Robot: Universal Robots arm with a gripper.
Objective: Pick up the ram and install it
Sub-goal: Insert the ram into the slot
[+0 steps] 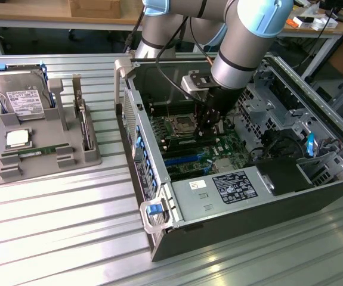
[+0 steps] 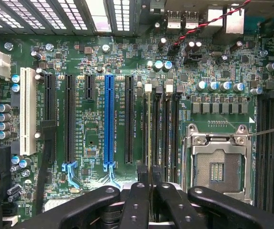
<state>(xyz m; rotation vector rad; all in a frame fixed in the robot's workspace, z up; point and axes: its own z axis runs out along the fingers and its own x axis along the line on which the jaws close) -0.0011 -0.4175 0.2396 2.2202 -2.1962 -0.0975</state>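
The gripper (image 2: pixel 149 174) is closed on the ram (image 2: pixel 149 129), which shows edge-on as a thin strip pinched between the two black fingers (image 2: pixel 139 191). The ram stands upright along the memory slots (image 2: pixel 163 129), in line with them; whether it sits in a slot I cannot tell. Just beside these slots is the open CPU socket (image 2: pixel 217 169), and on their other side a long blue slot (image 2: pixel 109 119) on the green motherboard (image 2: pixel 94 71). In the exterior view the gripper (image 1: pixel 210 128) reaches down into the open case (image 1: pixel 231 232), close to the socket (image 1: pixel 180 125). Well apart, toward the exterior view's left, a grey tray (image 1: pixel 87 156) sits on the desk (image 1: pixel 52 226) with a hard drive (image 1: pixel 22 98), a CPU (image 1: pixel 17 139) and another green stick (image 1: pixel 37 152) lying flat.
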